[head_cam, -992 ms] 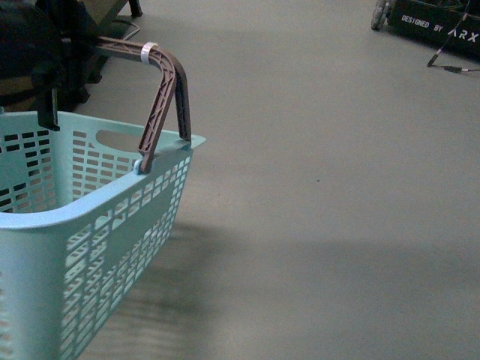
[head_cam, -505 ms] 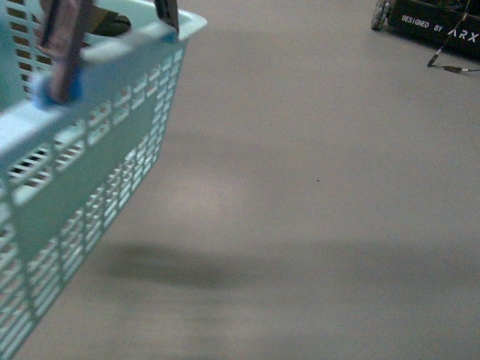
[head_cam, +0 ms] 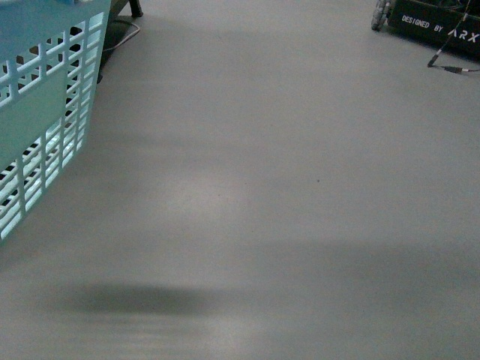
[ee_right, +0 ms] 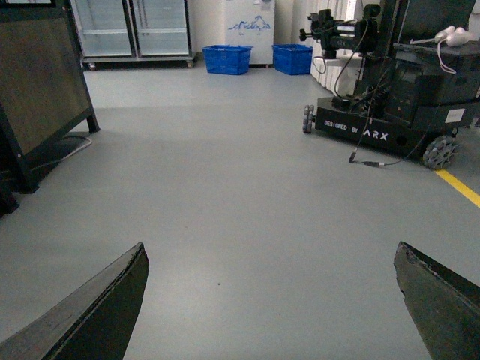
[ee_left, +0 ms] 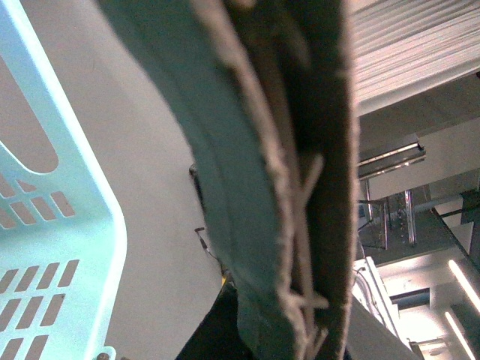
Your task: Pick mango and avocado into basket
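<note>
The light teal basket (head_cam: 45, 105) hangs at the far left of the front view, lifted off the grey floor, with only its slotted side showing. In the left wrist view its rim and an oval hand slot (ee_left: 52, 195) pass close by, and the brown-grey handle (ee_left: 315, 150) fills the middle of the picture. My left gripper is shut on that handle; its fingers are hidden behind it. My right gripper (ee_right: 270, 259) is open and empty, its two dark fingertips (ee_right: 112, 296) wide apart over bare floor. The mango and the avocado are out of view.
A black wheeled robot base marked ARX (ee_right: 382, 112) with a loose cable stands at the far right, also in the front view (head_cam: 439, 22). A dark panel on a black stand (ee_right: 41, 90) is at the left. Blue crates (ee_right: 229, 58) and glass-door fridges line the far wall.
The basket has swung up and to the left in the front view; its handle and rim have left the picture and only the side wall remains. Its shadow on the floor has shifted.
</note>
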